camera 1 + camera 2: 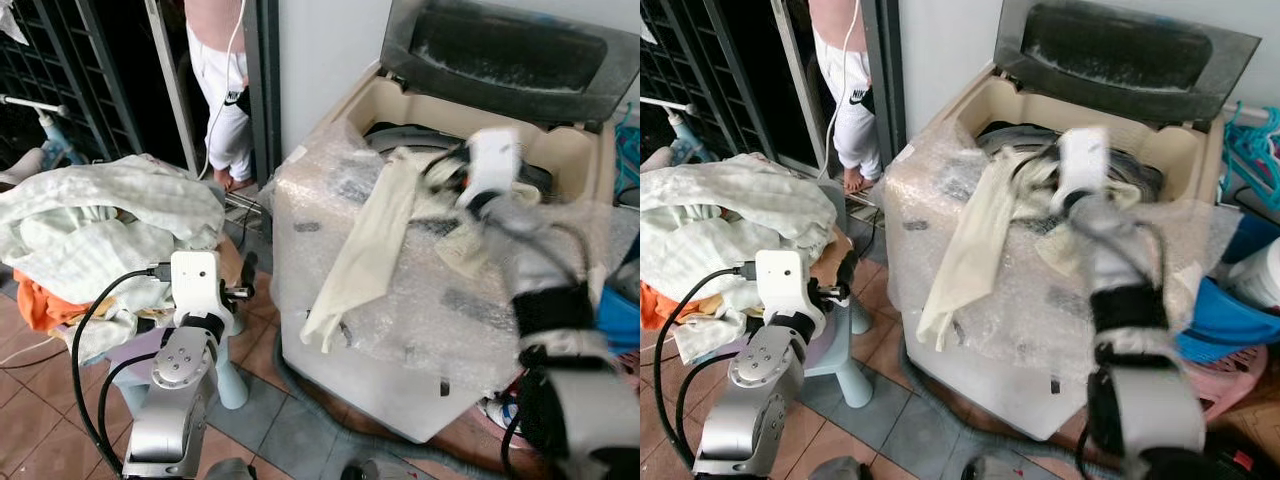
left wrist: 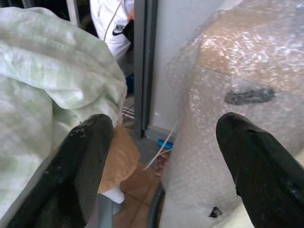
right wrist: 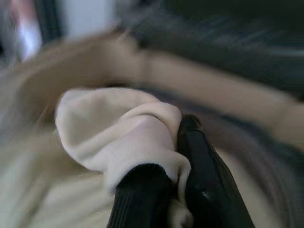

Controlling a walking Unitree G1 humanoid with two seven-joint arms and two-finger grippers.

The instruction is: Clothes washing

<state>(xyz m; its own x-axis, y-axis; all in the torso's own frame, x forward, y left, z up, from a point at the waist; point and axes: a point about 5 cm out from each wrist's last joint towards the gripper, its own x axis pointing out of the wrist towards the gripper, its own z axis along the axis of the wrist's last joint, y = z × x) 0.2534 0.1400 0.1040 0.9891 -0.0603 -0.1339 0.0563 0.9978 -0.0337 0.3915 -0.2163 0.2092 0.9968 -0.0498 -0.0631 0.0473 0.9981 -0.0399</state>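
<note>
Feeding a cream garment (image 1: 372, 240) into the bubble-wrapped washing machine (image 1: 420, 330), lid up.

We have our right gripper (image 3: 166, 190) over the tub opening, its 2 black fingers pinched on a fold of the cream garment, the rest draped over the rim and down the front. Our left gripper (image 2: 161, 156) hangs between the machine and the laundry pile (image 1: 100, 225) on the stool (image 1: 225, 375), fingers spread apart and holding nothing. A person (image 1: 225, 90) in white trousers stands behind.
</note>
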